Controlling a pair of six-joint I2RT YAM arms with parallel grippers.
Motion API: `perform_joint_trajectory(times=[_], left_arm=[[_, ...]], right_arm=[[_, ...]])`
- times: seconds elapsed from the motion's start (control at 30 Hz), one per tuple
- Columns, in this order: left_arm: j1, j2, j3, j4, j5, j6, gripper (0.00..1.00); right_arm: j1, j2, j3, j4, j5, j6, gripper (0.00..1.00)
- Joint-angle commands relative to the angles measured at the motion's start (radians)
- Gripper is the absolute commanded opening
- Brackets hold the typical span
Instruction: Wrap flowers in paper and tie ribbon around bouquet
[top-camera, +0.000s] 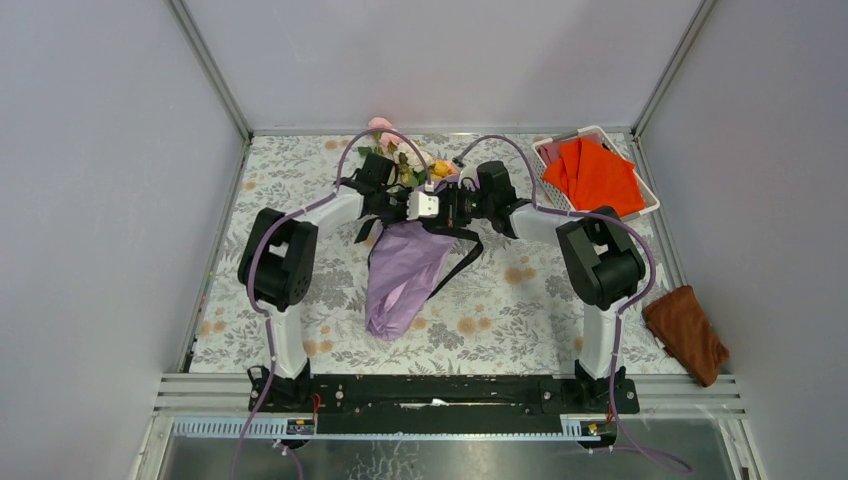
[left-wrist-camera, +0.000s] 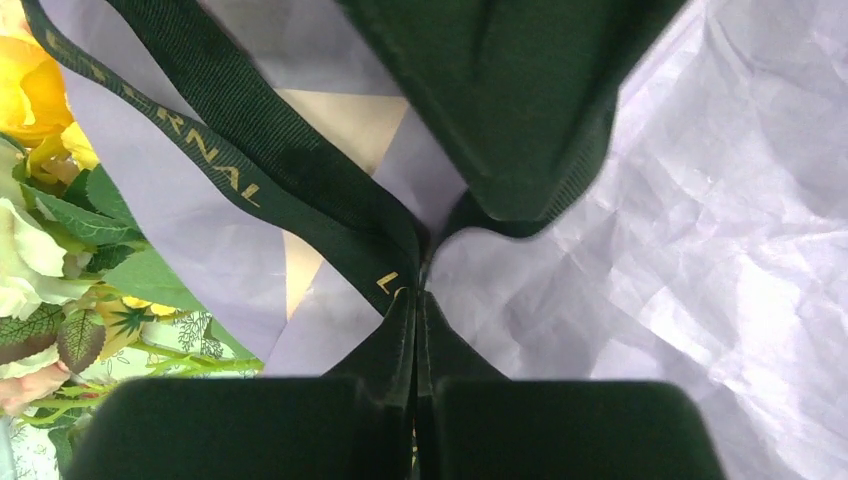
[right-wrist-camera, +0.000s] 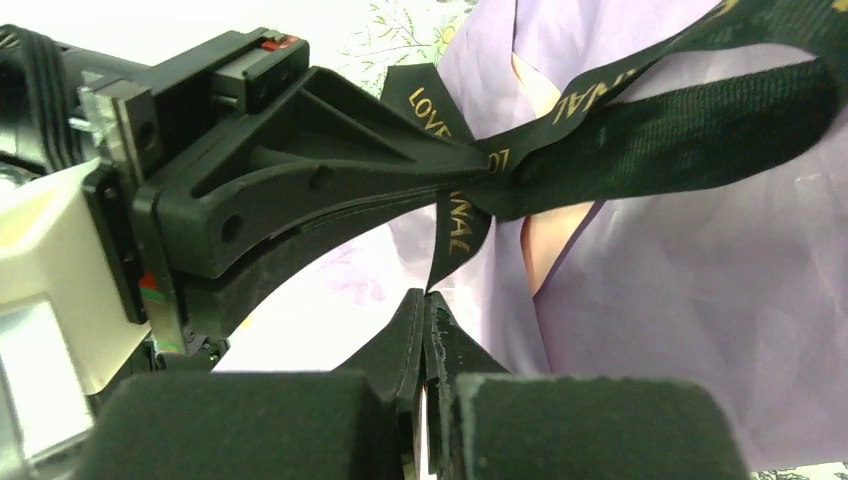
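Note:
The bouquet lies in the middle of the table, its lilac paper (top-camera: 402, 275) forming a cone that points toward me. The flowers (top-camera: 405, 155) stick out at the far end, and yellow and white blooms (left-wrist-camera: 35, 150) show in the left wrist view. The black ribbon (left-wrist-camera: 225, 150) with gold lettering crosses the paper (left-wrist-camera: 700, 250), and loose tails (top-camera: 462, 262) hang to the right of the cone. My left gripper (left-wrist-camera: 422, 295) is shut on the ribbon. My right gripper (right-wrist-camera: 427, 295) is shut on a ribbon tail (right-wrist-camera: 455, 225). Both meet over the cone's neck, left gripper (top-camera: 448, 210) facing right gripper (top-camera: 462, 204).
A white basket (top-camera: 600, 132) holding an orange-red cloth (top-camera: 595, 175) stands at the back right. A brown cloth (top-camera: 685, 332) lies at the right edge near the front. Grey walls close in the floral tablecloth (top-camera: 520, 300) on three sides.

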Motion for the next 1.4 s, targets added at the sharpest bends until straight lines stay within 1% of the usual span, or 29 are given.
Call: perform_joint_trajectory(times=[0.0, 0.13, 0.23, 0.37, 0.47, 0.63, 0.7, 0.73, 0.83, 0.93, 0.97, 1.03, 1.13, 1.27, 1.37], left_arm=[[-0.007, -0.086, -0.014, -0.01, 0.027, -0.004, 0.0], [-0.015, -0.135, 0.004, -0.206, 0.081, -0.002, 0.0], [-0.021, -0.155, 0.011, -0.395, 0.138, 0.055, 0.0], [-0.021, -0.154, 0.042, -0.627, 0.221, 0.12, 0.0], [-0.02, -0.161, 0.076, -0.73, 0.281, 0.114, 0.0], [-0.017, -0.206, 0.105, -0.832, 0.415, 0.099, 0.0], [-0.016, -0.228, 0.108, -0.835, 0.46, 0.079, 0.0], [-0.013, -0.235, 0.107, -0.811, 0.479, 0.048, 0.0], [0.013, -0.222, 0.092, -0.658, 0.505, -0.133, 0.0], [0.061, -0.13, 0.097, -0.5, 0.513, -0.343, 0.0], [0.079, -0.087, 0.116, -0.473, 0.53, -0.412, 0.0], [0.104, 0.002, 0.179, -0.464, 0.566, -0.489, 0.0], [0.112, 0.082, 0.263, -0.495, 0.577, -0.511, 0.0], [0.113, 0.082, 0.263, -0.472, 0.583, -0.522, 0.0], [0.113, 0.061, 0.243, -0.454, 0.567, -0.521, 0.0]], right_arm=[[-0.009, -0.041, 0.04, 0.026, 0.0, -0.007, 0.0], [-0.01, -0.065, 0.04, 0.011, 0.018, -0.04, 0.0], [-0.012, -0.076, 0.047, -0.006, 0.024, -0.062, 0.02], [-0.012, -0.089, 0.047, -0.021, 0.009, -0.087, 0.08], [-0.012, -0.103, 0.035, -0.044, 0.016, -0.116, 0.18], [-0.012, -0.135, 0.0, -0.105, 0.035, -0.179, 0.24], [-0.012, -0.145, -0.011, -0.122, 0.027, -0.2, 0.25], [-0.012, -0.149, -0.016, -0.13, 0.025, -0.21, 0.26], [-0.012, -0.163, -0.033, -0.141, 0.036, -0.223, 0.27], [-0.012, -0.187, -0.054, -0.128, 0.05, -0.218, 0.27], [-0.013, -0.196, -0.059, -0.124, 0.054, -0.211, 0.28], [-0.017, -0.214, -0.058, -0.127, 0.07, -0.198, 0.27], [-0.021, -0.248, -0.059, -0.136, 0.092, -0.187, 0.28], [-0.019, -0.315, -0.116, -0.079, 0.049, -0.23, 0.32], [-0.01, -0.358, -0.194, 0.049, -0.029, -0.225, 0.27]])
